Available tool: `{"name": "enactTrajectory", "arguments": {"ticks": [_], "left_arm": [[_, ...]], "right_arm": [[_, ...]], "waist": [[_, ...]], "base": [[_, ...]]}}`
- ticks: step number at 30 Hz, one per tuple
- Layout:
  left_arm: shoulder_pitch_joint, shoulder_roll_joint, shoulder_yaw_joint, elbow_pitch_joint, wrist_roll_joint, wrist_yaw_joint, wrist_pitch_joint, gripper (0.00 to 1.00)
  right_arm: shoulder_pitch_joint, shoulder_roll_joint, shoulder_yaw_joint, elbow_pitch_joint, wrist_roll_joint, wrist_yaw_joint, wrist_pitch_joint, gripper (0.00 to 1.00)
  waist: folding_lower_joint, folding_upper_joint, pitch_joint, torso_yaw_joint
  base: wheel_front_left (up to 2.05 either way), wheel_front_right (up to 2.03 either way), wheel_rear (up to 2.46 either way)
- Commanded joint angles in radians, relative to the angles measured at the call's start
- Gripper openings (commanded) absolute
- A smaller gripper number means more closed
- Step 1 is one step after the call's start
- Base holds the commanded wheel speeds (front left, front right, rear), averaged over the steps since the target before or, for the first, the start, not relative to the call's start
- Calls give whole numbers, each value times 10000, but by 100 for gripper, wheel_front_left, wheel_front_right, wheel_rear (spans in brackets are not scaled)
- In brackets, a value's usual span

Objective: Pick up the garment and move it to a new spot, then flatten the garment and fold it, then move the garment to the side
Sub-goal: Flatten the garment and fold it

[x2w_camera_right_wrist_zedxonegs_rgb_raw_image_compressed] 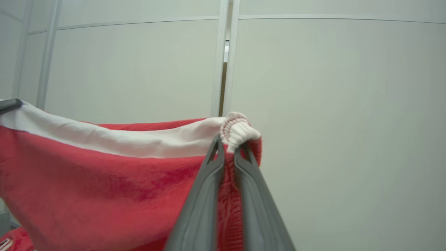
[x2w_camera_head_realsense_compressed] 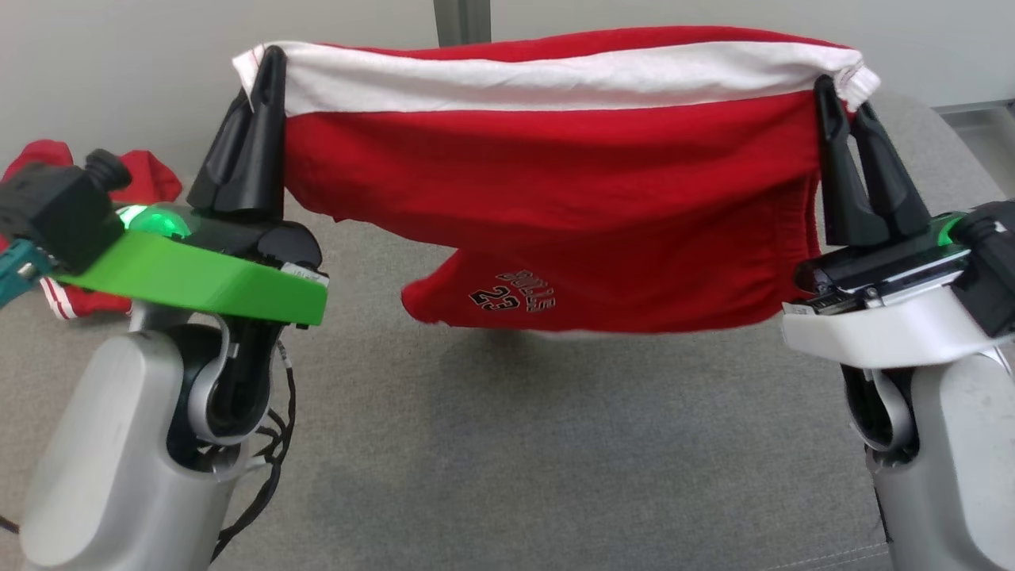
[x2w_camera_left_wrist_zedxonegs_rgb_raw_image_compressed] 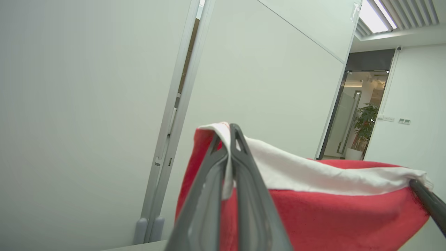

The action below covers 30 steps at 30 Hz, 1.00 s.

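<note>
Shorts (x2w_camera_head_realsense_compressed: 555,182), red with a white band along the top edge, hang in the air, stretched wide between the two hands above the grey table (x2w_camera_head_realsense_compressed: 507,460). Nearest the head camera, the two pale forearms rise from the lower corners, the left one carrying a green plate (x2w_camera_head_realsense_compressed: 198,277). The left hand (x2w_camera_head_realsense_compressed: 273,59) is closed on the top left corner of the shorts; in its wrist view its dark fingers (x2w_camera_left_wrist_zedxonegs_rgb_raw_image_compressed: 244,181) pinch the white band with the cloth folded over their tips. The right hand (x2w_camera_head_realsense_compressed: 842,95) is clamped on the top right corner, where the bunched white edge pokes up between its fingers (x2w_camera_right_wrist_zedxonegs_rgb_raw_image_compressed: 205,195). The lower hem sags at the middle, clear of the table, and shows a dark upside-down print (x2w_camera_head_realsense_compressed: 515,297). Farther back on the left, more red clothing (x2w_camera_head_realsense_compressed: 147,178) lies crumpled on the table. Behind everything stands a pale panelled wall (x2w_camera_head_realsense_compressed: 119,63), and the left wrist view shows an open doorway (x2w_camera_left_wrist_zedxonegs_rgb_raw_image_compressed: 362,87) with a potted plant (x2w_camera_left_wrist_zedxonegs_rgb_raw_image_compressed: 364,123).
</note>
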Motion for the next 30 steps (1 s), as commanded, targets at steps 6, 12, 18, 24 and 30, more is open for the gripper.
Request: {"name": "enactTrajectory", "arguments": {"ticks": [6,12,18,24,30], "left_arm": [[197,579,209,-2339,178,690,883,0],[166,819,330,-2681,119,1020,1383,0],[-615,965,372,-1535,230,795,1423,0],[-2783,1001,13,788,985,166,1282,0],[-5329,343,496,3308,1236,15,-73,0]], "right_arm": [[633,5,-36,-2459,-169,-14,792,0],[863,71,63,-2904,-105,-14,1394,0],[-79,216,328,-1519,412,-14,1297,0],[-2952,112,390,1526,125,-14,390,0],[-6298,591,-345,4940,-144,-17,-774,0]], "waist": [[0,-1,-638,-493],[0,-1,-214,-478],[0,-1,1038,-362],[0,-1,2516,-299],[0,-1,3630,-225]], "base": [[0,0,0],[0,0,0],[0,0,0],[0,0,0],[0,0,0]]}}
